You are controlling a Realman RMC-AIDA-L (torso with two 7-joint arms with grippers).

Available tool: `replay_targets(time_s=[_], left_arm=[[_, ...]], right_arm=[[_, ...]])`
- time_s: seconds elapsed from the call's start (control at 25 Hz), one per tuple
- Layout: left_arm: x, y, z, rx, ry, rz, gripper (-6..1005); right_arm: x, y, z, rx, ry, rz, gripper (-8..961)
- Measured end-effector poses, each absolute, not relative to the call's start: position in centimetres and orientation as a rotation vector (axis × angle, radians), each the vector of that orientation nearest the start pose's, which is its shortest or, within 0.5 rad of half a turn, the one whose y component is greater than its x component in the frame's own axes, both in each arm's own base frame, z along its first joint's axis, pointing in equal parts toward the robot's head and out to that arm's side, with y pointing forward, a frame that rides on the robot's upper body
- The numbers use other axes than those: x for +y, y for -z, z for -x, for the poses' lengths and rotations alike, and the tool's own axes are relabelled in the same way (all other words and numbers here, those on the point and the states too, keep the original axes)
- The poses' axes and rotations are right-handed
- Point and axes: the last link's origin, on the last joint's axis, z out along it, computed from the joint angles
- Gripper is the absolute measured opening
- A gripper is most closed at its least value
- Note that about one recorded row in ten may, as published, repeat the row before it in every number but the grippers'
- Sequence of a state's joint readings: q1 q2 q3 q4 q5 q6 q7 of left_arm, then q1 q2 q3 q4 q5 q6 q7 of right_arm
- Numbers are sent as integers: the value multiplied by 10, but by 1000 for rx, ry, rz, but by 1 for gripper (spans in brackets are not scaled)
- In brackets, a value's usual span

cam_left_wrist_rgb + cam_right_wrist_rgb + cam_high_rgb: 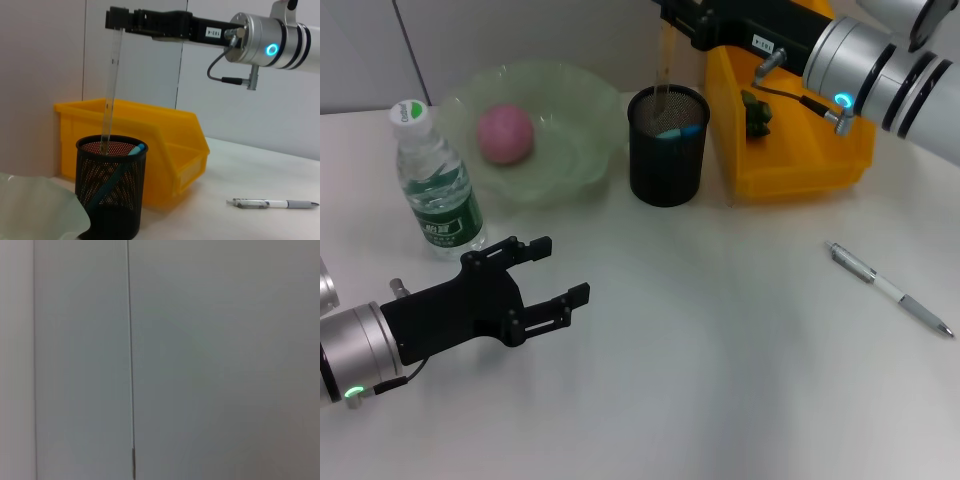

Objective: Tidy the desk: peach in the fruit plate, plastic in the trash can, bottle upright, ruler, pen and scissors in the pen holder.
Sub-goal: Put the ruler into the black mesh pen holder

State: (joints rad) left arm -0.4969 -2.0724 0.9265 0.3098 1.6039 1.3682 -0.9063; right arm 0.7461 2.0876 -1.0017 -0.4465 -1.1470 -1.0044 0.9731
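Overhead, the right gripper (117,22) is cut off by the head view's top edge; it pinches a clear ruler (110,85) upright, its lower end inside the mesh pen holder (667,145). The left gripper (552,272) hovers spread wide and empty at lower left; the pen (891,290) lies at right.

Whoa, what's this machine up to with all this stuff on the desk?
It is tidying. The right gripper holds a clear ruler upright, its lower end already inside the black mesh pen holder, which has a blue-handled item in it. The peach sits in the green fruit plate, and the bottle stands upright. A pen lies on the table. The left gripper hovers open, idle.
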Motion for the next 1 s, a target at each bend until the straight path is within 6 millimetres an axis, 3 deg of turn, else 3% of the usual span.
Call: replay_targets(time_s=[1.0], left_arm=[[306,56,278,-450,798,2595,796]], right_arm=[[440,26,-188,389,-818,2199,382]])
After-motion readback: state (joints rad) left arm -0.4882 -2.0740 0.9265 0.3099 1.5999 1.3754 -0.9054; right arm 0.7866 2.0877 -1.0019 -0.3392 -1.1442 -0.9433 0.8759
